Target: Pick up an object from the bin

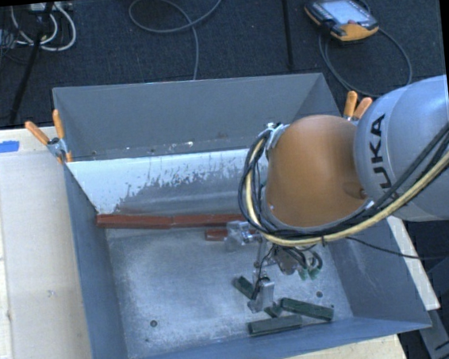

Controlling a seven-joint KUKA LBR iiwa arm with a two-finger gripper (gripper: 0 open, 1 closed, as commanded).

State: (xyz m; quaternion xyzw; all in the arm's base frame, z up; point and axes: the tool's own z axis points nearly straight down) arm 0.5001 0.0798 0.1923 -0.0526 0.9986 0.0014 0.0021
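Note:
My gripper (258,292) reaches down from under the arm's orange cover into the front right part of the bin. Its tip is at a small dark green piece (243,283) lying on the floor; I cannot make out whether they touch. Just in front of it lie two dark green flat bars, one slanted (304,310) and one along the front wall (274,326).
A long red-brown stick (165,219) lies along the foot of the back wall, with a short brown piece (215,234) and a small silvery thing (235,232) at its right end. The arm covers the bin's right side.

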